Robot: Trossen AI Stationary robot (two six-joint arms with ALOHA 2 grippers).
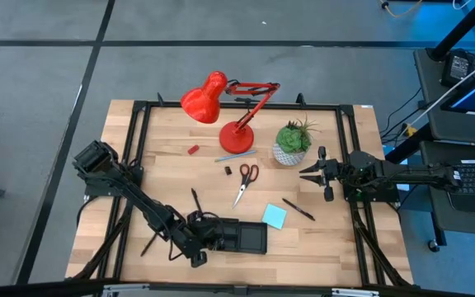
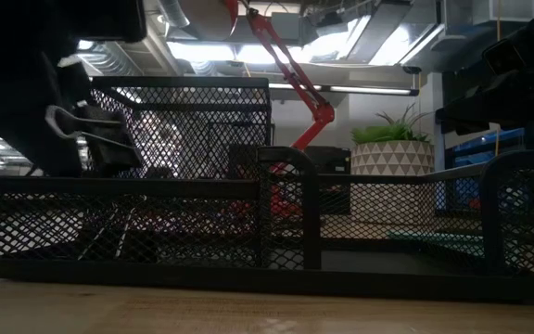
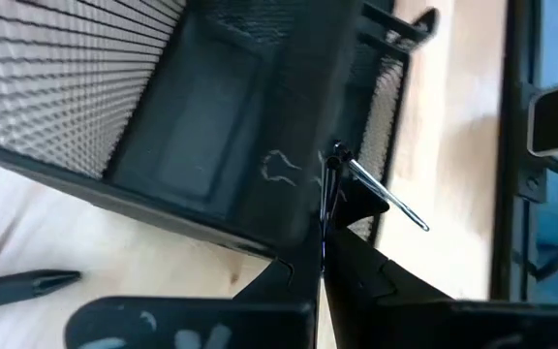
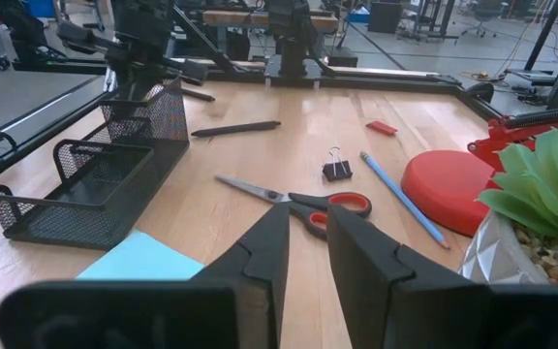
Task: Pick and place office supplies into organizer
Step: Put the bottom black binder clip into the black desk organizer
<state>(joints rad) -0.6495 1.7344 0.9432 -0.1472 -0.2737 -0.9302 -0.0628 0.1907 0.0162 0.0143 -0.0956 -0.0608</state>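
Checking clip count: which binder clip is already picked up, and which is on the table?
The left gripper holds one binder clip over the organizer. The other clip lies loose beside the scissors.

No readable text, labels, brands or numbers in any view. Only faint white scribble marks on the left arm's dark wrist housing (image 3: pixel 177 330), illegible.

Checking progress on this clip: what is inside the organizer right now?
The organizer's low compartment looks bare in the right wrist view. The left gripper, shut on a binder clip, hangs over its tall end; that compartment's inside is hidden by the mesh and the arm.
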